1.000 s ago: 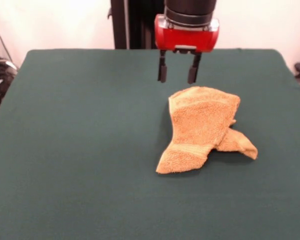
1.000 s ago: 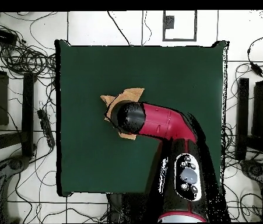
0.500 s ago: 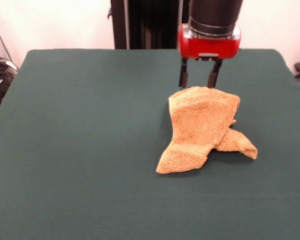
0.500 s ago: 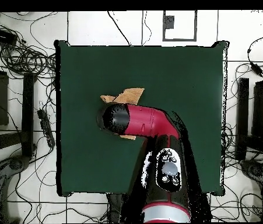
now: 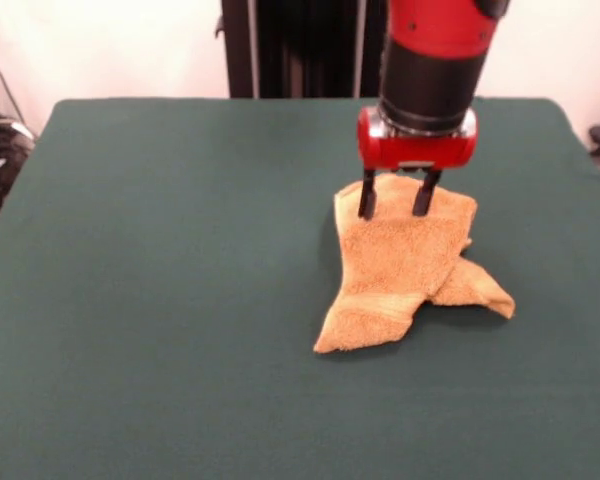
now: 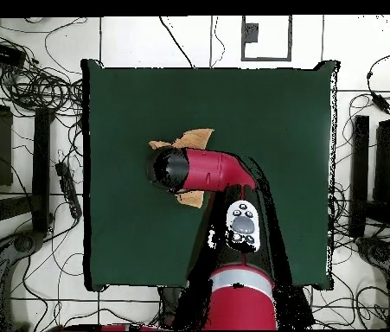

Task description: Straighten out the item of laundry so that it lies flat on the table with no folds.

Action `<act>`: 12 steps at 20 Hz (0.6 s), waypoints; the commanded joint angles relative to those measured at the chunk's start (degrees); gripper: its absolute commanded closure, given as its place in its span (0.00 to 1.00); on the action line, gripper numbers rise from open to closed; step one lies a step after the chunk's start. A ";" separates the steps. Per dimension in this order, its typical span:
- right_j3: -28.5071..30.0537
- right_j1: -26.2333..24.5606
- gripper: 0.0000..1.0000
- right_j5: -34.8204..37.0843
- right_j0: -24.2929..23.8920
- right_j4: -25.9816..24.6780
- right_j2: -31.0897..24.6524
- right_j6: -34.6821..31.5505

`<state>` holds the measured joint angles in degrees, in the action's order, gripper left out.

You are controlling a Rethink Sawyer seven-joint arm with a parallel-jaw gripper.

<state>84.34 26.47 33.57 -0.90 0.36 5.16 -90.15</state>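
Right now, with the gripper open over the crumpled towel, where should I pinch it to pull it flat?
Probably the banded corner of the towel nearest the camera. It is the top folded layer, lying free on the table, so come straight down and pinch it. The gripper is open over the far part.

The arm [image 6: 211, 173] reaches from 6 o'clock over the green table [image 6: 276, 121], its black end covering most of the towel [image 6: 195, 138]; tan corners show at 12 and 6 o'clock of it.
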 commanded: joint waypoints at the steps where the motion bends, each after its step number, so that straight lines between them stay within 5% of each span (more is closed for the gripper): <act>1: -4.06 -5.64 0.00 3.45 0.83 -3.59 -9.27 3.17; 7: -4.37 -7.13 0.00 3.11 -0.55 -3.75 -11.97 3.38; 12: -5.86 -8.45 0.00 1.99 1.79 -1.48 -7.25 -7.21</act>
<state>80.34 22.49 33.62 -1.13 -1.63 2.99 -90.15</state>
